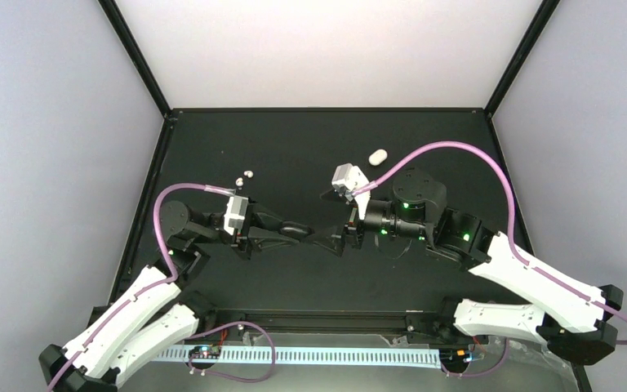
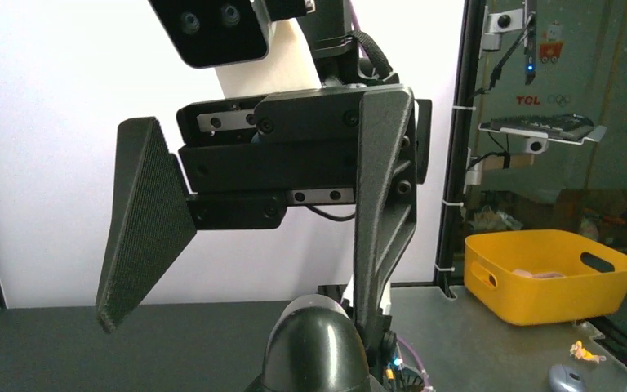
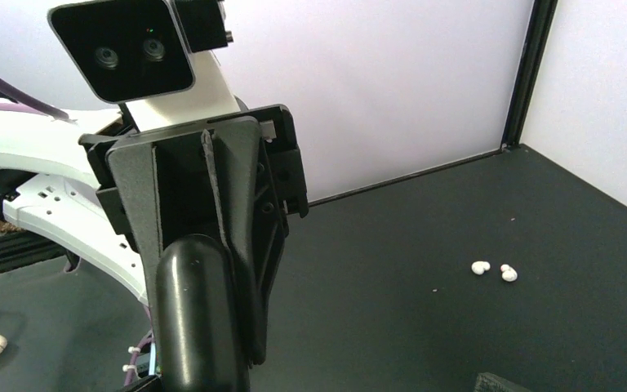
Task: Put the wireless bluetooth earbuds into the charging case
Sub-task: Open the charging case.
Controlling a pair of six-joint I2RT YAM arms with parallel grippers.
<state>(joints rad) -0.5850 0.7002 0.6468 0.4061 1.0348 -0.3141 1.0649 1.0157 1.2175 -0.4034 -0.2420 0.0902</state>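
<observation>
Two tiny white earbuds lie side by side on the black table, left of centre; they also show in the right wrist view. A glossy black oval charging case is held above the table between both grippers, and shows in the left wrist view and the right wrist view. My left gripper is shut on the case's left end. My right gripper faces it, open wide. One of its fingers stands just beside the case, and the other is far off it.
A white oval object lies on the table at the back, right of centre. White walls and black frame posts enclose the table. A yellow bin stands beyond the table's front edge, toward the right.
</observation>
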